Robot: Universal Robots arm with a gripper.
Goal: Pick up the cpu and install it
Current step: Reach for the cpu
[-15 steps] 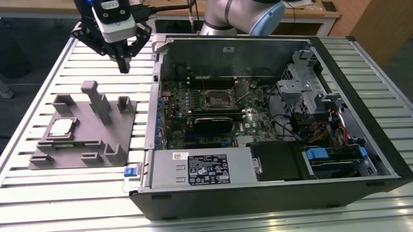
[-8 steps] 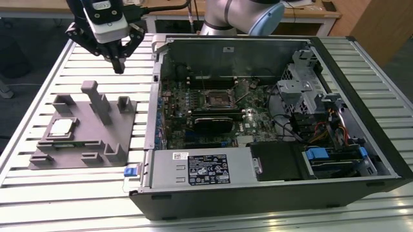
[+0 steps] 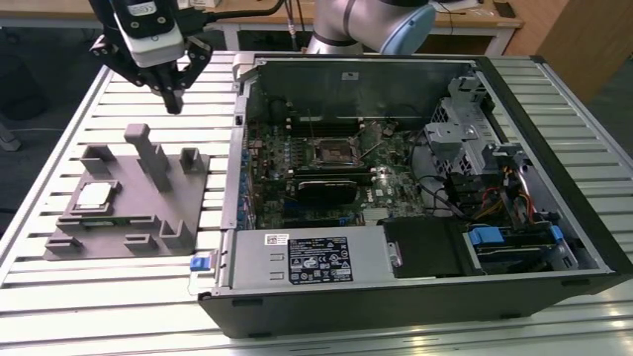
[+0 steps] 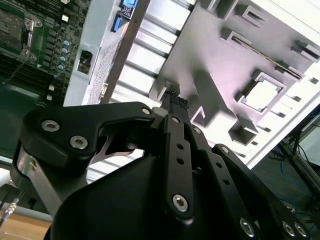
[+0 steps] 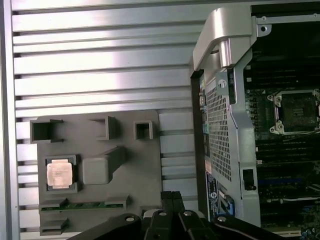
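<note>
The cpu [image 3: 94, 195], a small pale square chip, lies in a recess of the grey fixture block [image 3: 138, 222] at the exterior view's left; both wrist views show it too [image 4: 261, 95] [image 5: 60, 175]. My gripper [image 3: 174, 104] hangs above the table behind the block, well clear of the chip. Its black fingers [image 4: 175, 102] meet at the tips, shut, with nothing between them. The dark socket frame [image 3: 331, 152] sits open on the motherboard inside the computer case [image 3: 554, 111], and it also appears in the first wrist view [image 5: 297, 112].
The block carries upright posts [image 3: 148, 152] between my gripper and the chip. The open case's metal side wall [image 3: 240, 148] rises right beside the block. A power supply [image 3: 307, 256] and drive cage [image 3: 475, 141] flank the motherboard. The slatted table [image 3: 59, 297] surrounds everything.
</note>
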